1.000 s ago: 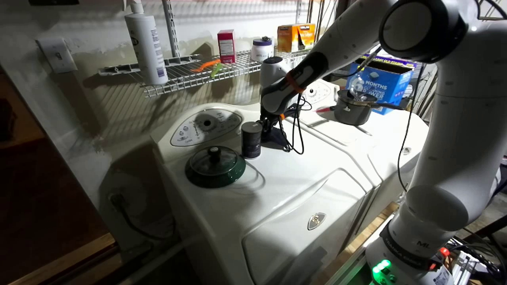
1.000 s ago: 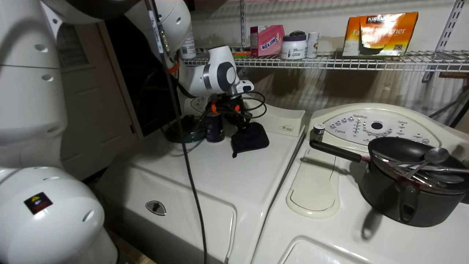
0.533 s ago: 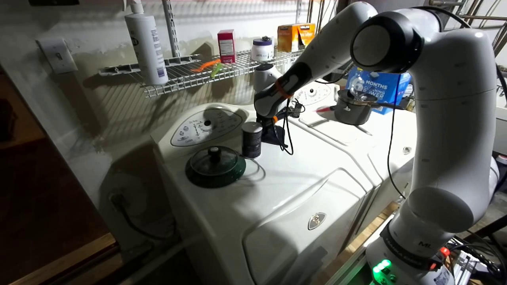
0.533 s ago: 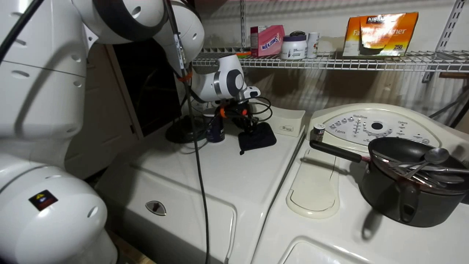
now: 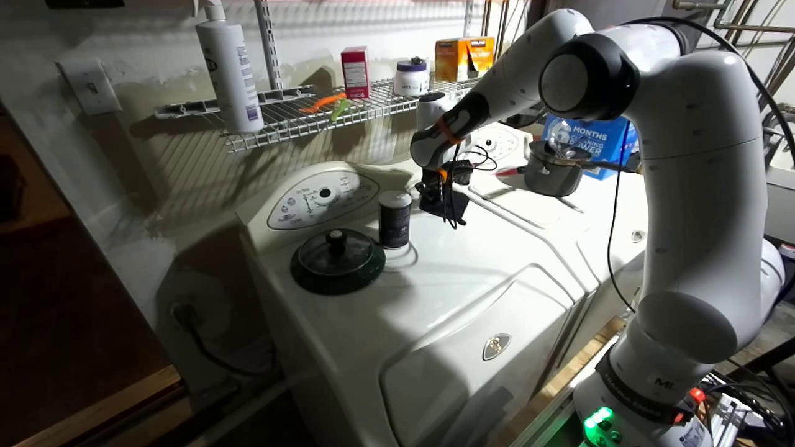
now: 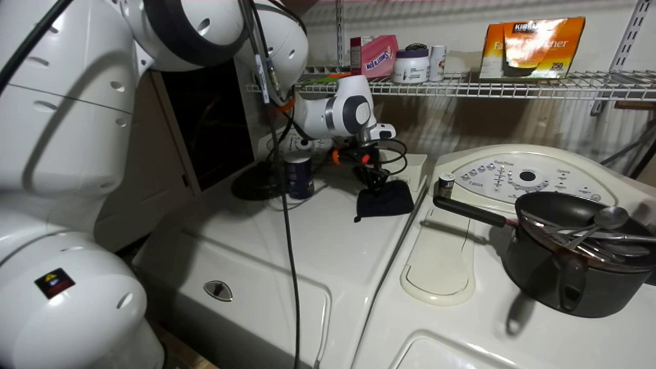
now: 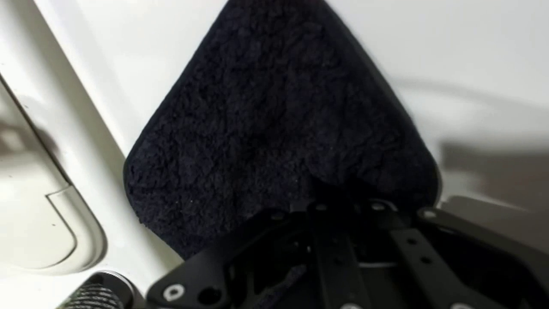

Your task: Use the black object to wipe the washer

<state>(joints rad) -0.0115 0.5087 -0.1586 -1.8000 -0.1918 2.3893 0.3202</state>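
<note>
Wiping seems in hand: our gripper [image 7: 336, 189] clamps its jaws on the black cloth pad [image 6: 387, 201] over the rear of the washer [image 6: 328, 241], contact unclear; next we should press flat and sweep.

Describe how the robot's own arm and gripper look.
The arm is glossy white, with rounded segments and black joint covers. Dark cables and orange bands line it. It bears "ML" lettering and a dark label with a yellow triangle. The gripper is black, with flat bars and round screw heads.
</note>
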